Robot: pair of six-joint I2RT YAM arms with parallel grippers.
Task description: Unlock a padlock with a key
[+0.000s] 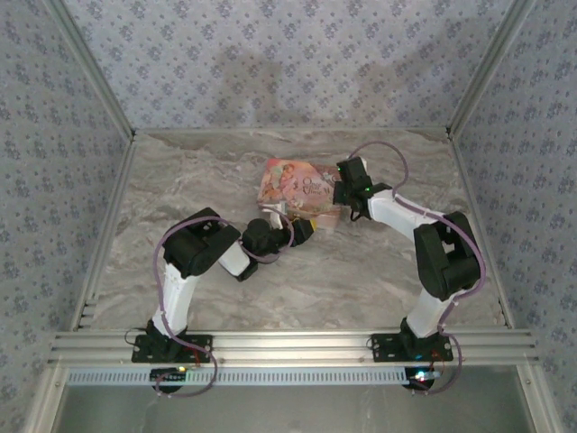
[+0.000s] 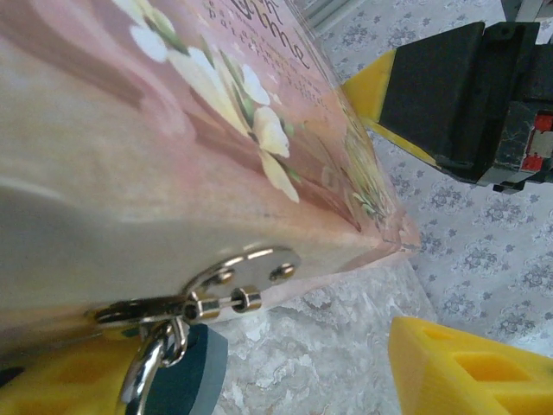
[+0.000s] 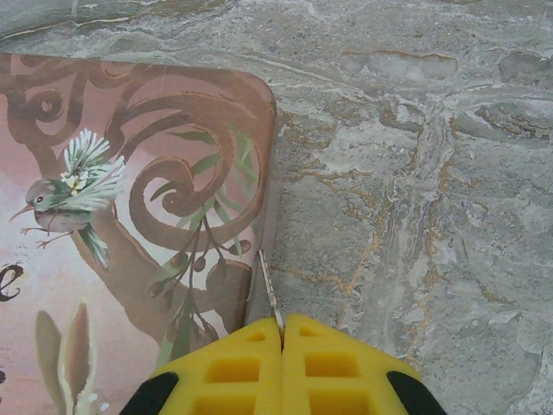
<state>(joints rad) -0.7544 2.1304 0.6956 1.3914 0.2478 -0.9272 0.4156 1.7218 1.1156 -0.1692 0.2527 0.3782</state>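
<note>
Loosely hung padlock, thin key: a miss looks likely.
The padlock dangles from the hasp on the pink box, between the wide-apart fingers of the left gripper, which grips nothing. Unsteadied, it could swing away from the key, which is pinched by its end in the closed right gripper beside the box's edge and may twist. The keyhole is hidden and the lock's body is cut off.

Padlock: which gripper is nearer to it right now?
Left. The left gripper has its jaws open either side of the padlock, which hangs off the pink box. The right gripper, shut on the key, sits beside the box's edge.
</note>
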